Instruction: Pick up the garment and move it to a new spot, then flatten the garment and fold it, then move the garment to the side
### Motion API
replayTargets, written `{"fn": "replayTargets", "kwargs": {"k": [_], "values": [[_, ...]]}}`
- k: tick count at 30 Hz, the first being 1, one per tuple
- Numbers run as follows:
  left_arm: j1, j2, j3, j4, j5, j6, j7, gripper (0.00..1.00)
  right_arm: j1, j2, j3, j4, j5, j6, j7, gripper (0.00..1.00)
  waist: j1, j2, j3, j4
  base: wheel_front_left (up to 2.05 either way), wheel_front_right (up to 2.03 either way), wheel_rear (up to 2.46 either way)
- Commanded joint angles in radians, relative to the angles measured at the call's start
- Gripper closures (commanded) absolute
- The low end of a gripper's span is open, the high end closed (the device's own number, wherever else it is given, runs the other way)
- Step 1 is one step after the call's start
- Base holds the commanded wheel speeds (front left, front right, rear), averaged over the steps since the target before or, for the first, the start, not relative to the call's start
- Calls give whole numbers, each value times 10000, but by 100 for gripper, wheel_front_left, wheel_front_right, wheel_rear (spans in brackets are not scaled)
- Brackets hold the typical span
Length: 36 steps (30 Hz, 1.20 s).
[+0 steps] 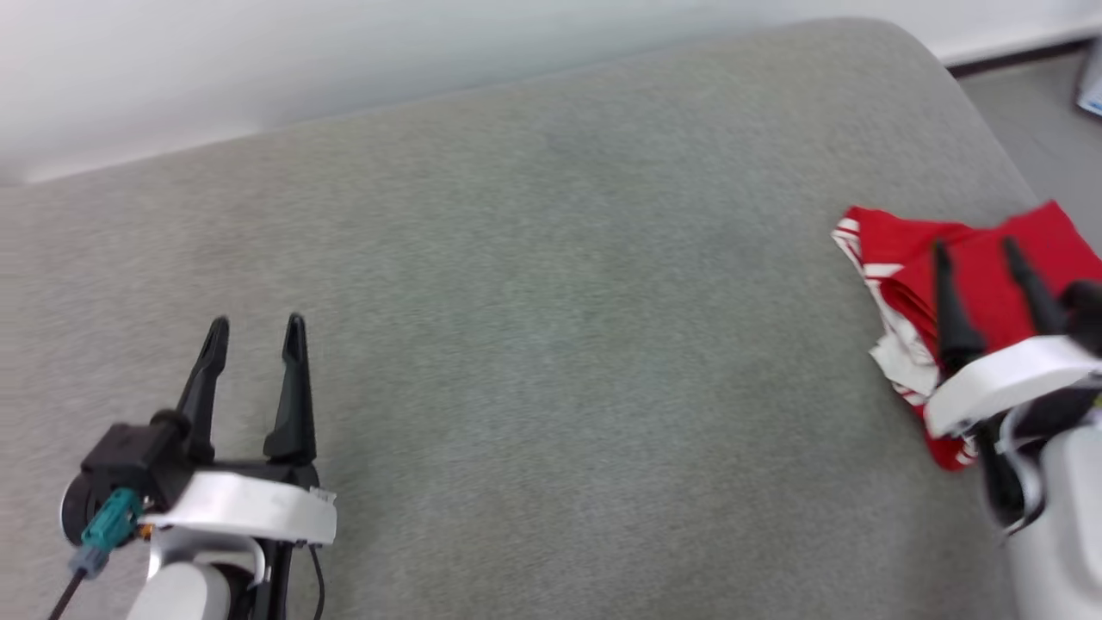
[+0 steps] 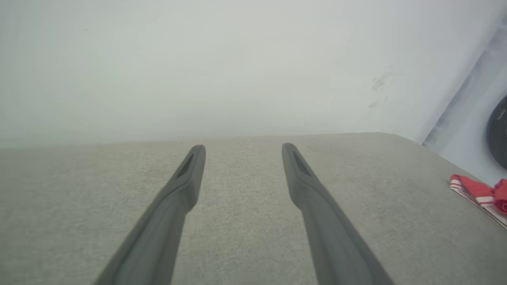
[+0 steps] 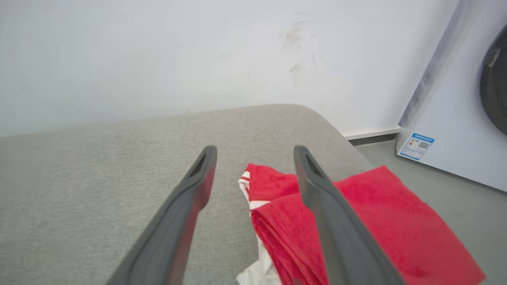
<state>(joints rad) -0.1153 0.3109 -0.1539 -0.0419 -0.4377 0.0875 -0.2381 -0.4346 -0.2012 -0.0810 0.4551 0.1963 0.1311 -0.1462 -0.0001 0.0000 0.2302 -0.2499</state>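
Both claws gape wide, holding nothing: left claw (image 1: 257, 321) over the grey cushion (image 1: 551, 344), right claw (image 1: 974, 245) above the folded garment (image 1: 891, 245).

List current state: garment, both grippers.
garment: folded in red layers, lying at the right edge of the grey surface, not gripped.
right gripper: open, poised over the garment, fingers spread, not closed on it.
left gripper: open, empty, over bare grey surface.
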Motion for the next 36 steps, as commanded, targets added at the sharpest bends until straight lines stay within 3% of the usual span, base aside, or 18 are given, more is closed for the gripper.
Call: {"fn": "replayTargets", "kwargs": {"k": [1,12,27,36], "values": [[267,-31,85,-50,-50,103,-72,0,471,206,155,-552,-7,-9,144,0,1,0,-302,486,0,0,0],[1292,145,478,-4,-6,386,-175,0,2063,1133,1256,-3145,-82,-7,926,0,1,0,-859,1850,0,0,0],[2208,-36,59,137,69,552,-37,0,4425,1427,1009,-5197,-493,-7,1857,0,1,0,-2131,2120,0,0,0],[2432,-101,-111,126,26,607,0,0,5013,1495,943,-5879,-546,-7,2345,0,1,0,-2373,2202,0,0,0]]}}
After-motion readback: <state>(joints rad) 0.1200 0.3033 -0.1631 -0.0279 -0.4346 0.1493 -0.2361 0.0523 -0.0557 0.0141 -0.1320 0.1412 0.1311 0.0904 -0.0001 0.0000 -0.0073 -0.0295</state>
